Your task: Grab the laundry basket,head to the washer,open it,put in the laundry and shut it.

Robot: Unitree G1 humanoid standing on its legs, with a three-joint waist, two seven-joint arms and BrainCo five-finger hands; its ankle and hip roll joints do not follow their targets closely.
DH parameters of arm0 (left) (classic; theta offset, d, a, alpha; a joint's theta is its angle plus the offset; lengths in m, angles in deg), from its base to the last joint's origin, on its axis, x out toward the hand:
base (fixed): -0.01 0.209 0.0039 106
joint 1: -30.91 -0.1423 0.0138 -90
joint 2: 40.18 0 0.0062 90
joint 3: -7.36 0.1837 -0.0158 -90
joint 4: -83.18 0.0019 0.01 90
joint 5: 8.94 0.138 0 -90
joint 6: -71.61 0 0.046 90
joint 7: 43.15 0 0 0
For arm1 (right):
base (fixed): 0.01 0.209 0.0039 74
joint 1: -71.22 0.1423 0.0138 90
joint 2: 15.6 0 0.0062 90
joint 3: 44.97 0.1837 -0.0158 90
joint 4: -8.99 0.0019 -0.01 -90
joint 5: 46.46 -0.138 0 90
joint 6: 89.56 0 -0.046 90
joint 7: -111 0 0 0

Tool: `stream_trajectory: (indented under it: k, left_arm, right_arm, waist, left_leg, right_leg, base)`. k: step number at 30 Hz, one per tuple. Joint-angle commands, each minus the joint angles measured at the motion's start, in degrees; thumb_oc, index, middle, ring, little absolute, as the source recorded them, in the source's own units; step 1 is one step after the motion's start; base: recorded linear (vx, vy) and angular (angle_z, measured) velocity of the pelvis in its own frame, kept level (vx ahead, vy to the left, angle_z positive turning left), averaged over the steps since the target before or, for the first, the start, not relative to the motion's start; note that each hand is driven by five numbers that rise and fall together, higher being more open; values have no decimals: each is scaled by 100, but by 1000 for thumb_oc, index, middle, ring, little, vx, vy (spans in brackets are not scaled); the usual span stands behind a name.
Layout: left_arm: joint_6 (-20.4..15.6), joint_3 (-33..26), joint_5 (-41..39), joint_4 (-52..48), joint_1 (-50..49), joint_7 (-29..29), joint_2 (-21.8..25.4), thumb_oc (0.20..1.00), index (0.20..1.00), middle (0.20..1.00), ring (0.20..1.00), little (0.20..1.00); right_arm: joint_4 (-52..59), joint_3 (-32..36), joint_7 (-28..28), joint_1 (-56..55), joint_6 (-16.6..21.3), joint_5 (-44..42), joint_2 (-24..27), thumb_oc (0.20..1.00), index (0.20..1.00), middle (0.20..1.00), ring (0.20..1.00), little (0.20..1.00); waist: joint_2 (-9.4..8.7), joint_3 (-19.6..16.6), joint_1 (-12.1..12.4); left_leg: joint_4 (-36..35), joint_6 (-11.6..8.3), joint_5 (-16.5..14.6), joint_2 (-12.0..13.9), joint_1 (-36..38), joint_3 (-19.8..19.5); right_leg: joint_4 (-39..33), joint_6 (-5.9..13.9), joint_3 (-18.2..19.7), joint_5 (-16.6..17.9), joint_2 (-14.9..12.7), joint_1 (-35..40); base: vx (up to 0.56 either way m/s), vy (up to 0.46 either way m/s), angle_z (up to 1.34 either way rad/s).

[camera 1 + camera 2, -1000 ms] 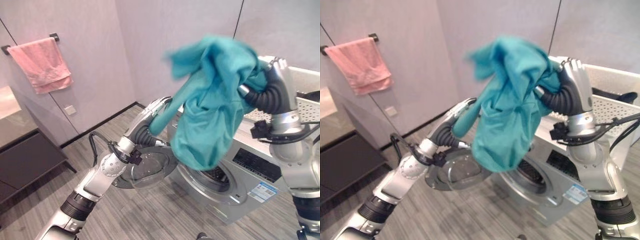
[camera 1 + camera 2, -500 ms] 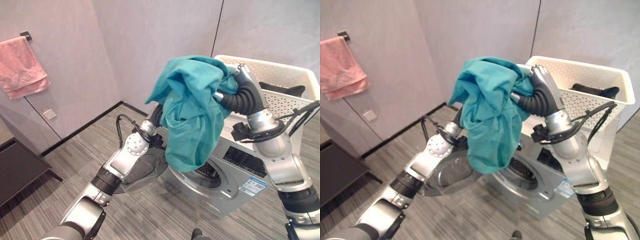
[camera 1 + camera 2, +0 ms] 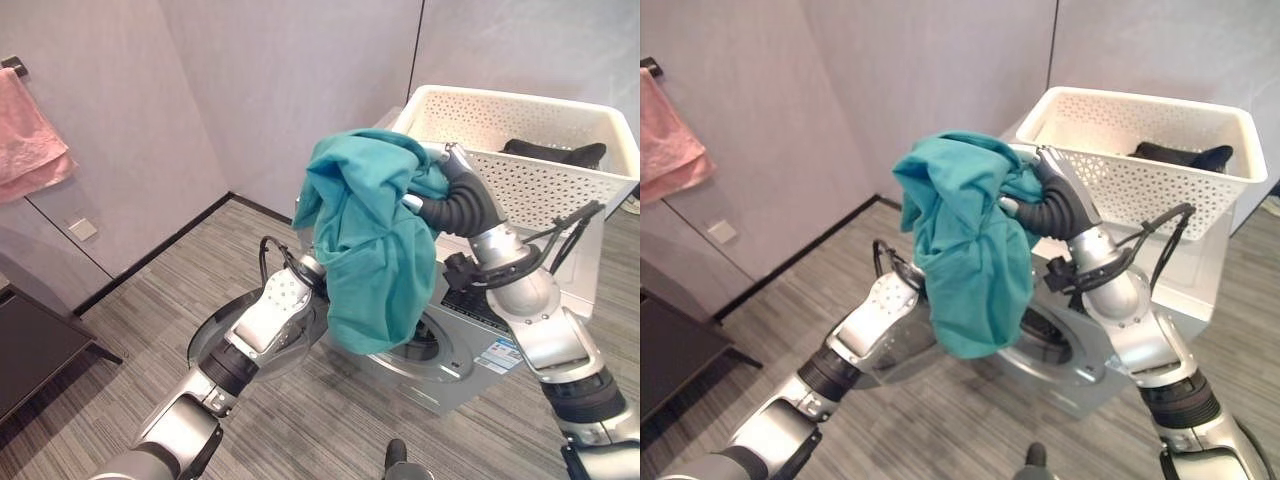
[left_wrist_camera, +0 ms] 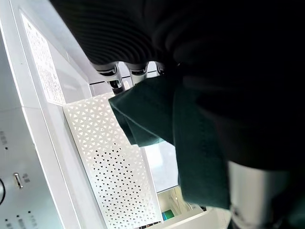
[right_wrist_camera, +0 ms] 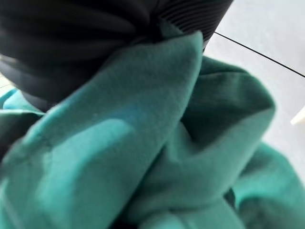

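The white perforated laundry basket (image 3: pixel 520 150) sits on top of the silver washer (image 3: pixel 470 345), and there is a dark garment (image 3: pixel 555 152) lying at its far right end. The basket's near wall, full of small holes, faces the camera, and the washer's front with its round opening (image 3: pixel 425 345) shows just below and to the right of the hanging cloth. The washer's door (image 3: pixel 895 345) is swung out to the left, low, behind the left forearm.

Up in the air is the teal cloth (image 3: pixel 375 240), bunched and crumpled at the top, falling in loose folds with one long flap hanging down in front of the washer's opening. It is held high, just left of the basket's near left corner. The right hand (image 3: pixel 1055 190) is raised with its dark ribbed cover showing, fingers buried in the top of the bunch on the right side; the right wrist view has teal folds pressed close against the cover, so the hand has hold of the cloth. The left hand (image 4: pixel 121 78) reaches up under the cloth from the left; its fingertips show beside a dark teal fold, but whether they grip cannot be told.
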Motion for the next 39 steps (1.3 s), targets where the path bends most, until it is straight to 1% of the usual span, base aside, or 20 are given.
stream_trajectory:
  k: [1, 7, 8, 9, 10, 14, 17, 18, 25, 29, 31, 33, 36, 38, 39]
  left_arm:
    - [-398, 96, -159, 188, 867, 100, -177, 1000, 1000, 1000, 1000, 1000]
    - [-464, 13, -154, 90, 875, 172, -149, 1000, 1000, 1000, 1000, 1000]
    - [-495, -2, -145, 84, 846, 179, -152, 501, 501, 501, 501, 501]
    - [-495, -2, -145, 84, 846, 179, -152, 420, 420, 420, 420, 420]
    - [-527, -15, -126, 112, 842, 246, -204, 200, 200, 200, 200, 200]
    - [-556, -27, -130, 100, 819, 305, -244, 200, 200, 200, 200, 200]
    - [-628, -90, 28, 55, 687, 470, -248, 200, 200, 200, 200, 200]
    - [-630, -90, 30, 54, 680, 472, -250, 200, 200, 200, 200, 200]
    - [-755, -161, 459, 112, 657, 769, -261, 200, 200, 200, 200, 200]
    - [-772, -204, 505, 52, 657, 810, -221, 200, 200, 200, 200, 200]
    - [-787, -184, 508, 41, 619, 805, -218, 200, 200, 200, 200, 200]
    - [-800, -169, 487, 44, 580, 779, -230, 200, 200, 200, 200, 200]
    - [-786, -131, 461, 48, 482, 734, -251, 200, 200, 200, 200, 200]
    - [-777, -119, 457, 34, 435, 714, -242, 200, 200, 200, 200, 200]
    - [-761, -110, 454, 48, 361, 698, -243, 200, 200, 200, 200, 200]
  right_arm:
    - [59, -365, 38, 527, 250, -363, -381, 200, 200, 200, 200, 200]
    - [76, -480, 76, 489, 287, -502, -481, 200, 200, 200, 200, 200]
    - [89, -532, 116, 434, 302, -529, -480, 200, 200, 200, 200, 200]
    - [89, -532, 116, 434, 302, -529, -480, 200, 200, 200, 200, 200]
    - [82, -613, 137, 406, 307, -619, -521, 200, 200, 200, 200, 200]
    - [42, -670, 134, 386, 306, -728, -599, 200, 200, 200, 200, 200]
    - [27, -746, 124, 293, 334, -792, -666, 200, 200, 200, 200, 200]
    - [27, -749, 125, 288, 334, -792, -666, 200, 200, 200, 200, 200]
    - [-1, -853, 162, 204, 377, -928, -571, 200, 200, 200, 200, 200]
    - [-62, -912, 216, 214, 372, -1037, -534, 200, 200, 200, 200, 200]
    - [-71, -980, 290, 191, 370, -1110, -522, 200, 200, 200, 200, 200]
    - [-93, -1027, 336, 179, 365, -1161, -510, 200, 200, 200, 200, 200]
    - [-127, -1109, 464, 63, 345, -1272, -456, 200, 200, 200, 200, 200]
    - [-144, -1110, 482, 30, 343, -1297, -454, 200, 200, 200, 200, 200]
    - [-151, -1115, 515, -41, 321, -1305, -449, 200, 200, 200, 200, 200]
  waist:
    - [-346, -130, 19]
    - [-344, -105, 3]
    - [-349, -100, -3]
    - [-349, -100, -2]
    - [-352, -101, -11]
    - [-372, -89, -18]
    - [-388, -52, -9]
    - [-372, -49, -6]
    - [-435, -40, -51]
    - [-445, -5, -40]
    - [-501, -10, -23]
    - [-521, 4, -8]
    - [-653, 2, 54]
    - [-683, 7, 72]
    - [-743, 17, 110]
  left_leg:
    - [-70, 21, -414, 128, 389, 2]
    - [-99, 10, -388, 138, 377, 33]
    - [-113, 5, -381, 147, 389, 45]
    - [-114, 4, -381, 147, 390, 46]
    - [-130, -8, -365, 157, 405, 62]
    - [-145, -17, -328, 153, 381, 53]
    - [-145, -22, -321, 158, 361, 67]
    - [-140, -25, -344, 175, 377, 72]
    - [-157, -41, -312, 172, 337, 98]
    - [-146, -40, -320, 186, 332, 104]
    - [-147, -36, -295, 169, 312, 99]
    - [-147, -38, -299, 173, 326, 98]
    - [-133, -39, -313, 189, 336, 85]
    - [-122, -38, -321, 195, 342, 81]
    - [-112, -42, -336, 211, 344, 76]
  right_leg:
    - [237, 504, 166, -207, -506, -40]
    - [201, 495, 207, -198, -478, -63]
    - [196, 490, 213, -199, -470, -61]
    - [196, 490, 213, -199, -470, -60]
    - [183, 487, 204, -203, -458, -47]
    - [161, 477, 203, -184, -464, -57]
    - [155, 471, 212, -181, -448, -81]
    - [168, 477, 213, -200, -433, -71]
    - [130, 480, 239, -165, -429, -105]
    - [133, 490, 239, -168, -418, -99]
    - [116, 489, 218, -144, -446, -98]
    - [113, 492, 212, -142, -439, -75]
    - [100, 503, 192, -133, -441, -49]
    - [94, 509, 186, -128, -440, -34]
    - [84, 512, 176, -127, -434, -18]
  base:
    - [1, -8, -12]
    - [0, -3, -3]
    - [0, 0, 0]
    - [0, 0, 0]
    - [0, 0, 0]
    - [0, 0, 0]
    - [0, 0, 0]
    - [0, 0, 0]
    - [0, 0, 0]
    - [0, 0, 0]
    - [0, 0, 0]
    - [0, 0, 0]
    - [0, 0, 0]
    - [0, 0, 0]
    - [0, 0, 0]
